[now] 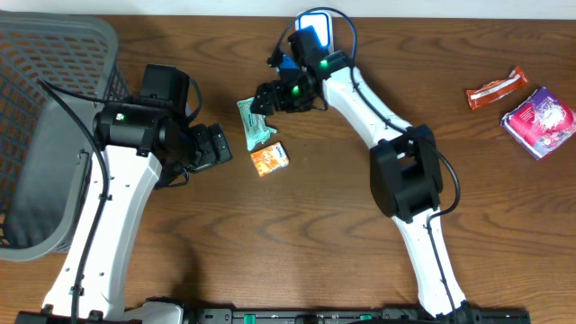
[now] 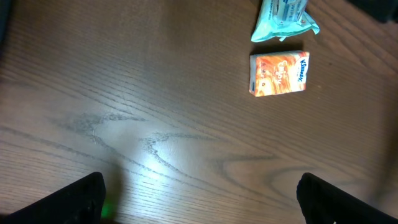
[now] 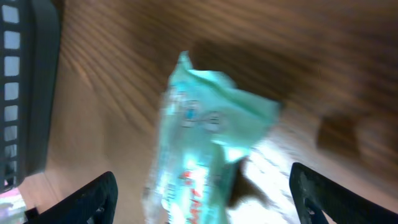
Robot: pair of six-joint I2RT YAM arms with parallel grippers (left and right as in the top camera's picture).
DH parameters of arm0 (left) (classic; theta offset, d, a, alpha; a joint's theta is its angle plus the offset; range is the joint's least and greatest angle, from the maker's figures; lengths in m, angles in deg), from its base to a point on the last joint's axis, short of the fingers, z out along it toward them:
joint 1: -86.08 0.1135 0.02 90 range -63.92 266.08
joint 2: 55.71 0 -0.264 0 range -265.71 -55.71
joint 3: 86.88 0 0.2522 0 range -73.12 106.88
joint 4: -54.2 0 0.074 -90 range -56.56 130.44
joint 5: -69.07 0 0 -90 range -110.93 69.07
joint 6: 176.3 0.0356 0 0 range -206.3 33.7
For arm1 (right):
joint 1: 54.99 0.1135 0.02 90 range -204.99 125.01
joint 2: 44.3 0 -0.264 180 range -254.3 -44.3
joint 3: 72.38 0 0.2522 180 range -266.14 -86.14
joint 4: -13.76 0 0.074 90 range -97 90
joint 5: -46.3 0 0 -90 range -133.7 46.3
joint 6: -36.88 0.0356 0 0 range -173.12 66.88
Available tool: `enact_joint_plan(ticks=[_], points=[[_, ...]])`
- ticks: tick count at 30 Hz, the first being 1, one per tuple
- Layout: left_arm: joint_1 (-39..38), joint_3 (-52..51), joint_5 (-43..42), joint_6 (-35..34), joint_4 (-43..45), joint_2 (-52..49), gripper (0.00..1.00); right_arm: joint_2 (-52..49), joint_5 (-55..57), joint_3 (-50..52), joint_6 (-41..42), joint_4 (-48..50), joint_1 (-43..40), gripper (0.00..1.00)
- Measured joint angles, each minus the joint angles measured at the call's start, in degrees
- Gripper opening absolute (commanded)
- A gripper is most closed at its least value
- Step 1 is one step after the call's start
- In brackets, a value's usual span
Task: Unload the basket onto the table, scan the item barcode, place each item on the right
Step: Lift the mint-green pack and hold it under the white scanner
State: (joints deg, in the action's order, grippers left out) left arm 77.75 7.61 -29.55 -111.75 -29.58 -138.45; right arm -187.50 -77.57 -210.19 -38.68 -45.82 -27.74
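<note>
At the far left a grey plastic lattice basket (image 1: 54,135) sits on the brown wood-grain worktop (image 1: 297,243). Just beside it the white left arm (image 1: 99,225) reaches inward, and the left fingers (image 1: 214,144) hover over bare wood. In the left wrist view these black fingers (image 2: 81,199) stand wide apart at the bottom corners, released and with nothing between them. To their right lies the pale teal crinkled plastic packet (image 1: 255,121), flat on the worktop near the middle. The left wrist view shows its lower end (image 2: 283,18) at the top of the picture. Just below it, close but apart, lies a small orange rectangular tissue pack (image 1: 269,158), whose blue corner label shows in the left wrist view (image 2: 280,73). The right fingers (image 1: 265,99) hang over the upper end of the teal packet. In the right wrist view, which is blurred, the packet (image 3: 199,143) lies lengthwise between the two black fingers (image 3: 93,199). They are spread with a gap on each side, so they are released and not grasping it. Behind that wrist, at the top edge, sits a white and blue box-shaped device (image 1: 315,22). The white right arm (image 1: 414,198) runs down from there. Well apart at the far right lie a red and white snack wrapper (image 1: 497,88) and, just below it, a purple patterned packet (image 1: 540,121).
</note>
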Motion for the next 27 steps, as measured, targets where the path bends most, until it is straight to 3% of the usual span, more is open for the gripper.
enact_joint_plan(ticks=[5,8,11,14,18,27], points=[[0.0,0.0,0.0,0.0,0.0,0.0,0.98,-0.1,3.4,0.0,0.9,1.1,3.4,0.81],[0.0,0.0,0.0,0.0,0.0,0.0,0.98,-0.8,6.3,0.0,2.3,1.7,5.3,0.7],[0.0,0.0,0.0,0.0,0.0,0.0,0.98,-2.3,7.8,0.0,3.5,2.1,6.1,0.5],[0.0,0.0,0.0,0.0,0.0,0.0,0.98,-2.7,8.2,0.0,3.9,2.3,5.9,0.36],[0.0,0.0,0.0,0.0,0.0,0.0,0.98,-3.2,7.8,0.0,4.6,2.8,5.4,0.01],[0.0,0.0,0.0,0.0,0.0,0.0,0.98,-4.7,4.9,-3.3,4.7,2.5,3.1,0.01]])
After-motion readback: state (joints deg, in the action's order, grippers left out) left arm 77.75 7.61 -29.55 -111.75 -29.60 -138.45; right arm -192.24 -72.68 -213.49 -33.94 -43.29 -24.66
